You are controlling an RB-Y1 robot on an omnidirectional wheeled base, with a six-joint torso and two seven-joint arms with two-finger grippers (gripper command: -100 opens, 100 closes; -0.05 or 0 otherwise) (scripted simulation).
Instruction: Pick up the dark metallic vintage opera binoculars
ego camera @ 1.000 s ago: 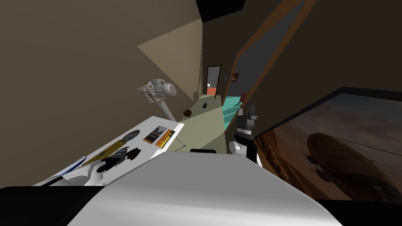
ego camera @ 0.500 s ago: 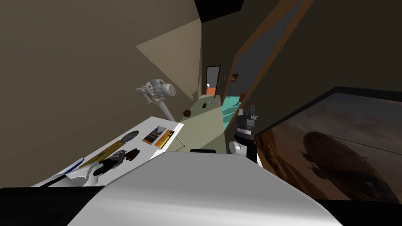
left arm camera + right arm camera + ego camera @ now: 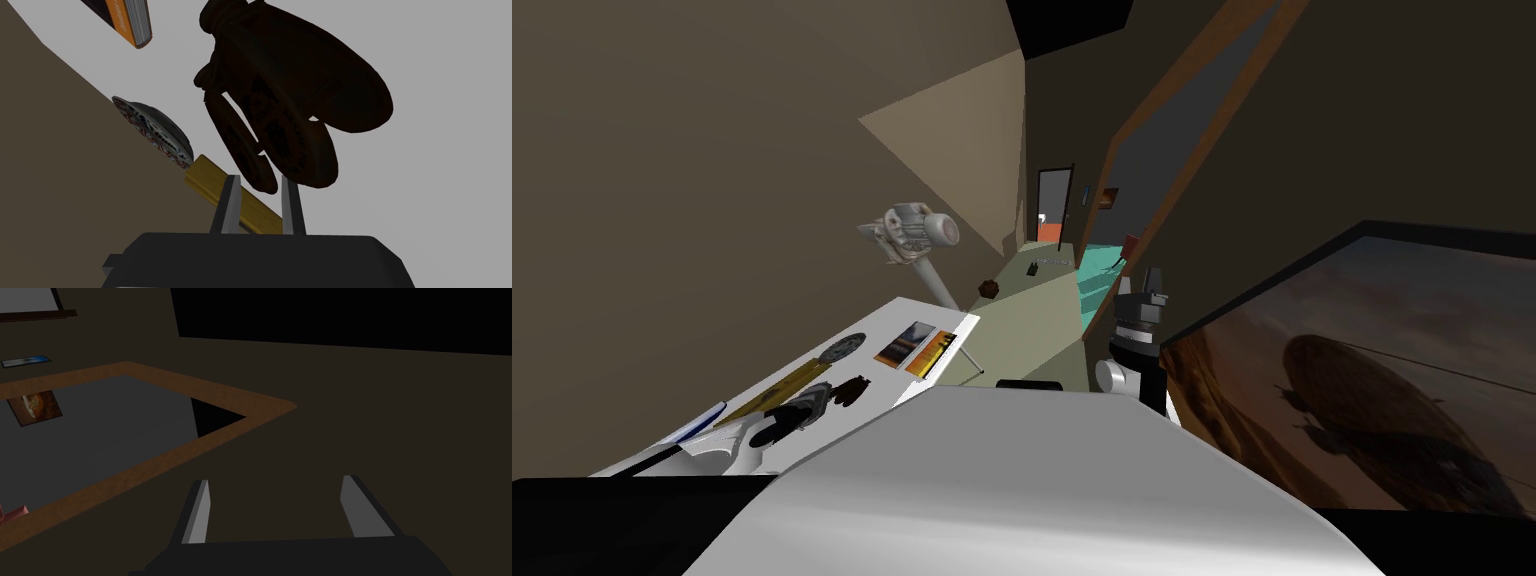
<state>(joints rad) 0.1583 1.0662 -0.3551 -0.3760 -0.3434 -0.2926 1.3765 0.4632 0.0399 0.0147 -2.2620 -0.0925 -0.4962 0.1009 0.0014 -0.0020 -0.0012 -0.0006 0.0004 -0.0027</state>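
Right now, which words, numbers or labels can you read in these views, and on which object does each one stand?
Nothing can be read clearly enough to quote.
binoculars: faint lettering curves around one round end, too dark to read.
book: dark marks on the orange cover, too small to read.
plate: a painted pattern, no words.

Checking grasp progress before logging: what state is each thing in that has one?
binoculars: lying on the white table.
left gripper: shut on their near end.
right gripper: open, holding nothing.
book: closed, lying flat.
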